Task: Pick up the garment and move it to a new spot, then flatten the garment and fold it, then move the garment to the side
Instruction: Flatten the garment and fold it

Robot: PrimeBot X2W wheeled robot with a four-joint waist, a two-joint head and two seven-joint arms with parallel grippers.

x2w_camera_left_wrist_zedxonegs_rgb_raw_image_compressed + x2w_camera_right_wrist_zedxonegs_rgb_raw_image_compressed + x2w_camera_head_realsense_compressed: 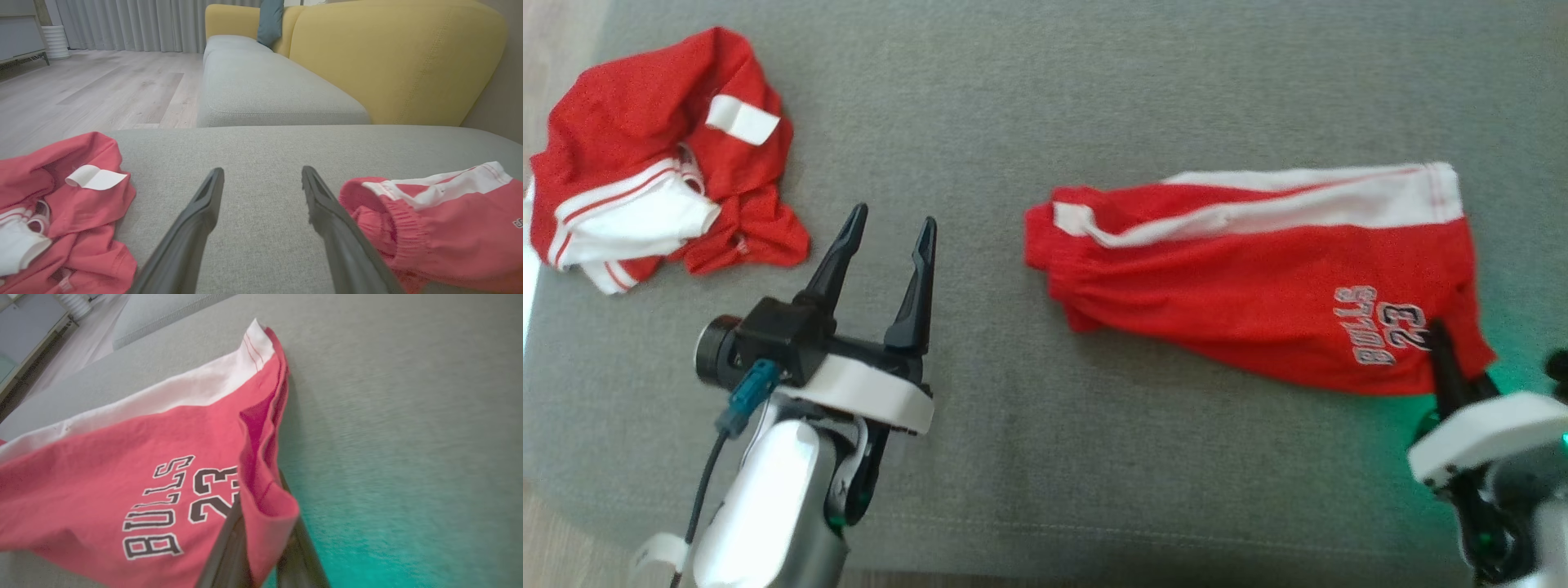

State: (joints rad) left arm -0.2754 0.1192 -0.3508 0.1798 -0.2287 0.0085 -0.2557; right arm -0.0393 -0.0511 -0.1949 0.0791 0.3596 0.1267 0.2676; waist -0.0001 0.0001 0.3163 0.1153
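Red soft-knit shorts (1258, 269) with a white side stripe and a "BULLS 23" print lie on the grey upholstered cushion (1013, 106), to the right of its centre. Their long axis runs left to right across the head view. The gathered elastic waistband points left, toward the cushion's middle, and the leg hem points right. The white stripe follows the far edge, and the print reads sideways from the head. The right gripper (1444, 351) is clenched on a fold at the near hem corner, the cloth pinched between its two dark fingers and drawn up into a ridge in the right wrist view. The left gripper (890, 233) hovers with jaws spread and nothing between them. It is over bare cushion between the waistband and a crumpled red-and-white garment (662, 163), which lies well apart at the far left. Judged from its drape, the fabric is light, limp and yielding, so it will likely sag, trail and crease if lifted by one corner. The firmer holds appear to be the doubled hem and the thick waistband. A second grip at the waistband's near end would keep the long axis taut.
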